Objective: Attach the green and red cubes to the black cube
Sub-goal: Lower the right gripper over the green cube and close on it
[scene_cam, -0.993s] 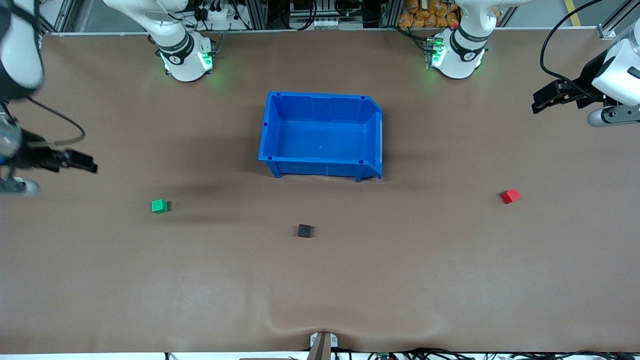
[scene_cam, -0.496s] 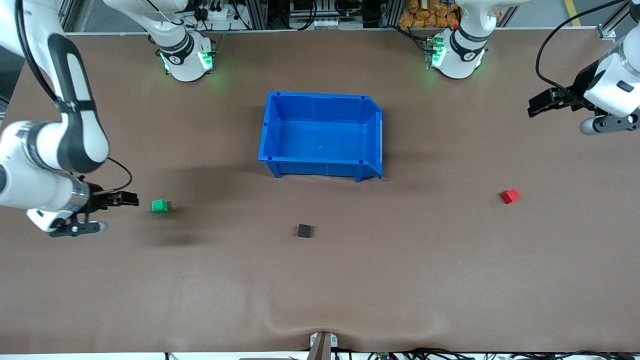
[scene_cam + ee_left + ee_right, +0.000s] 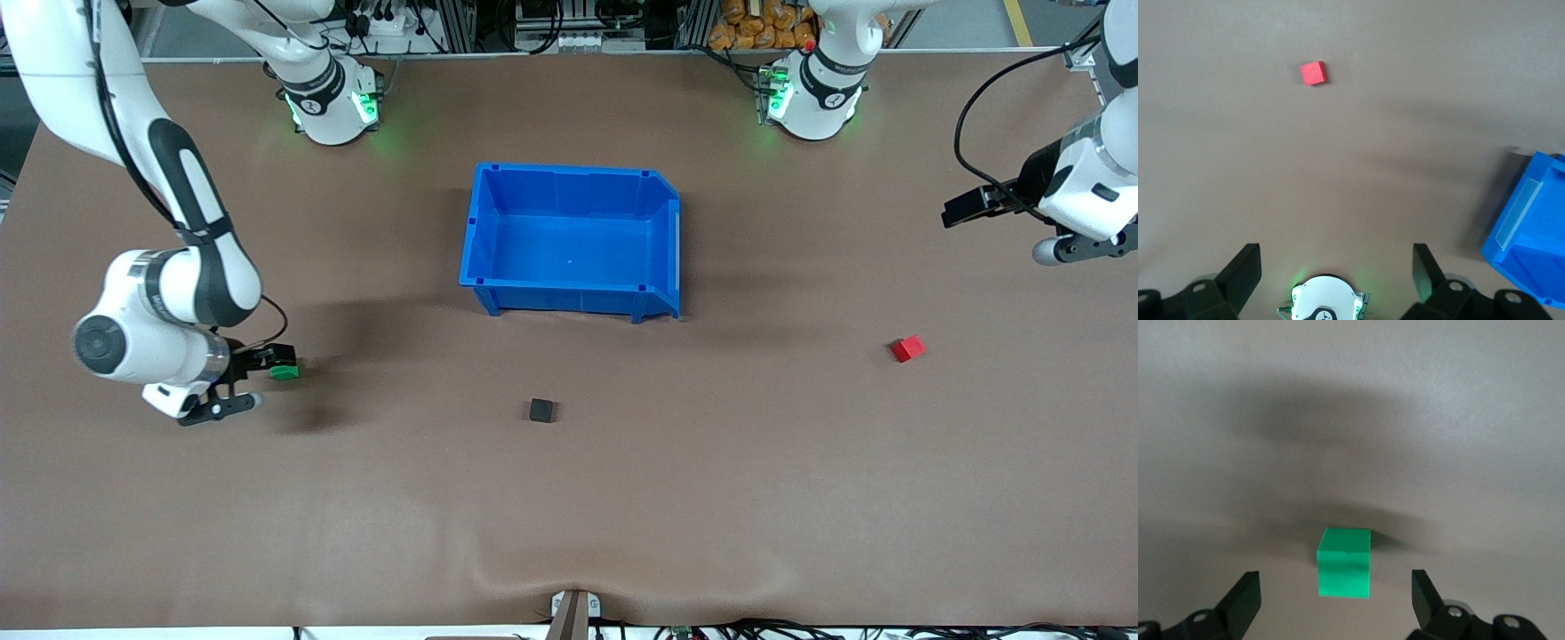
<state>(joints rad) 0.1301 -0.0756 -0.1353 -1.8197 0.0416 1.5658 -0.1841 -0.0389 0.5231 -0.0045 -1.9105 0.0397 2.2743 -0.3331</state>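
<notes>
The right end effector, fingers spread, hung over the green cube, seemingly without touching. The left end effector, also open, hovered above bare worktop.

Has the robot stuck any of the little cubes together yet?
Nothing is joined yet. The green cube, the black cube and the red cube sit apart on the table. The right tool is open over the green cube, not gripping it. The left tool waits open, up over its end of the table. Every attaching step is left.
</notes>
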